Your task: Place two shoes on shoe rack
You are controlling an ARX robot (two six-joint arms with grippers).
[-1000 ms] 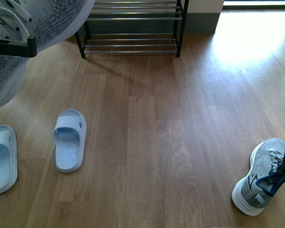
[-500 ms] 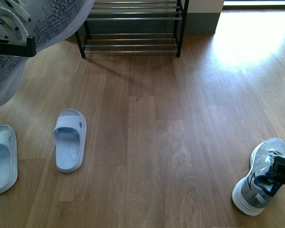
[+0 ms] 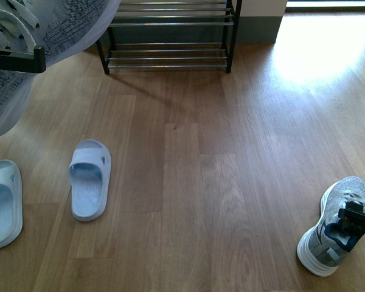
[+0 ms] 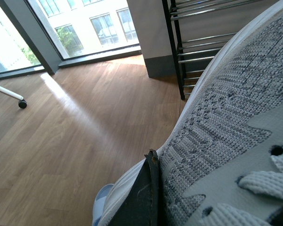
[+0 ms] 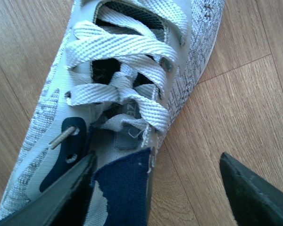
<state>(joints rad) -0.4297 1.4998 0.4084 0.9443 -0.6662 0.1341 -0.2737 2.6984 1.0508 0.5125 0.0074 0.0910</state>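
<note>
My left gripper (image 3: 15,61) is shut on a grey knit sneaker (image 3: 61,27) and holds it high at the front view's top left, close to the camera. In the left wrist view the sneaker (image 4: 236,117) fills the right half beside one dark finger (image 4: 144,197). The second grey sneaker (image 3: 334,228) lies on the floor at the lower right. My right gripper (image 3: 358,220) is open just above its navy collar; in the right wrist view (image 5: 155,188) one finger (image 5: 61,193) lies over the collar, the other (image 5: 254,188) over bare floor. The black shoe rack (image 3: 170,36) stands at the back.
Two light blue slides (image 3: 90,179) (image 3: 3,204) lie on the wooden floor at the lower left. A grey wall corner (image 3: 258,27) stands right of the rack. A castor wheel (image 4: 22,103) shows near the window in the left wrist view.
My right gripper has dropped lower over the floor sneaker's collar. The left gripper and its sneaker have barely moved.
</note>
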